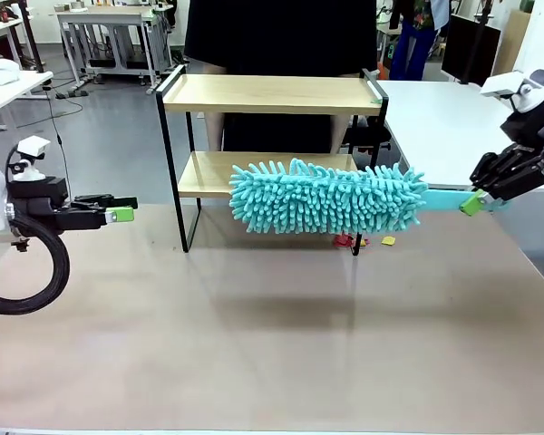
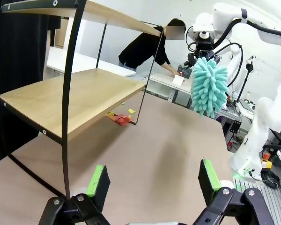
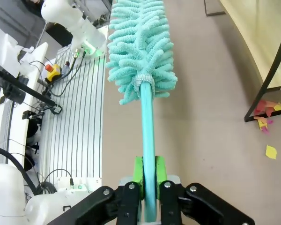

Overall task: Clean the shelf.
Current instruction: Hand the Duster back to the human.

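The shelf (image 1: 272, 93) is standing at the far middle of the worktop (image 1: 272, 344), both boards bare, with a person in black right behind it. A teal fluffy duster (image 1: 326, 197) is hanging level in front of the lower board, its head covering the right half of that board from the front camera. The right claw (image 1: 476, 201) is clamping the duster's handle (image 3: 147, 140) between its green pads, coming in from the right. Small red and yellow paper scraps (image 1: 363, 241) are lying by the shelf's front right leg. The left claw (image 1: 120, 215) is sitting at the left, well apart from the shelf, jaws spread wide, holding nothing.
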Controlling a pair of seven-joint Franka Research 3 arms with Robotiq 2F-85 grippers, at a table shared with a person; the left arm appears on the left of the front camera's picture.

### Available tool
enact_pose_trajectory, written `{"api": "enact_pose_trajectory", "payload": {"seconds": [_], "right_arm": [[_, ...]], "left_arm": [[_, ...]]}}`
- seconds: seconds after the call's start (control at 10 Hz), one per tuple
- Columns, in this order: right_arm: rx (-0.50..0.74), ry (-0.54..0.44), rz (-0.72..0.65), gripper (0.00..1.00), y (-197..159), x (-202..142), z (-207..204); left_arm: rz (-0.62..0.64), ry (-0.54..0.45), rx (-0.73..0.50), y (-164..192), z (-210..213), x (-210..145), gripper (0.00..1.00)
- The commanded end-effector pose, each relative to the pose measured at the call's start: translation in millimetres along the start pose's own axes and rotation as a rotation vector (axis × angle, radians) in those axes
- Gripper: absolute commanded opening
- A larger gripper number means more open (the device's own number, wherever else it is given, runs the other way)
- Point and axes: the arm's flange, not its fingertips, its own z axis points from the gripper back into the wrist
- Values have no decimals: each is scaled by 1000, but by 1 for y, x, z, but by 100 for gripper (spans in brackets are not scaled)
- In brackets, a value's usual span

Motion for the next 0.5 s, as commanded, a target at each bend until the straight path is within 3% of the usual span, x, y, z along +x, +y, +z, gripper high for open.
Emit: {"api": "enact_pose_trajectory", "payload": {"seconds": [0.0,0.4], "right_arm": [[3,1,0,13,2,-1,1],[-34,-10,39,13,-2,-1,-8]], "left_arm": [[-6,-17,-15,3,1,1,100],[-27,-31,-13,-7,-15,2,100]]}}
